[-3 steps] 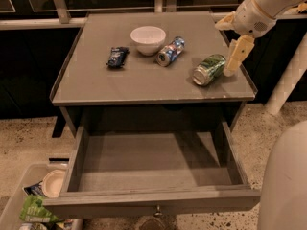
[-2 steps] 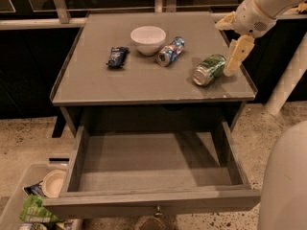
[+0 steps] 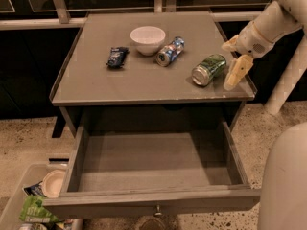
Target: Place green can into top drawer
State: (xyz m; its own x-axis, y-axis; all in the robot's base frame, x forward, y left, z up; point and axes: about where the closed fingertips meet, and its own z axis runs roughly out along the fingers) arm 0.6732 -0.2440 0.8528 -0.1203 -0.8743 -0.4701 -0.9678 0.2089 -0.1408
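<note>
The green can (image 3: 208, 69) lies on its side near the right front of the grey table top (image 3: 144, 80), silver top facing the front left. My gripper (image 3: 233, 61) hangs just right of the can, at the table's right edge. It is open and empty and does not touch the can. The top drawer (image 3: 153, 164) is pulled fully out below the table top. Its flat bottom is bare, and a small knob (image 3: 157, 210) sits centred on its front.
A white bowl (image 3: 147, 39), a blue-and-silver can (image 3: 171, 51) lying on its side and a dark snack packet (image 3: 117, 56) sit on the back half of the table top. A bin of wrappers and a plate (image 3: 41, 200) stands on the floor at left. My pale body (image 3: 285, 186) fills the lower right.
My gripper has dropped slightly toward the table's right front edge beside the green can. The can, the drawer and the other things have not moved.
</note>
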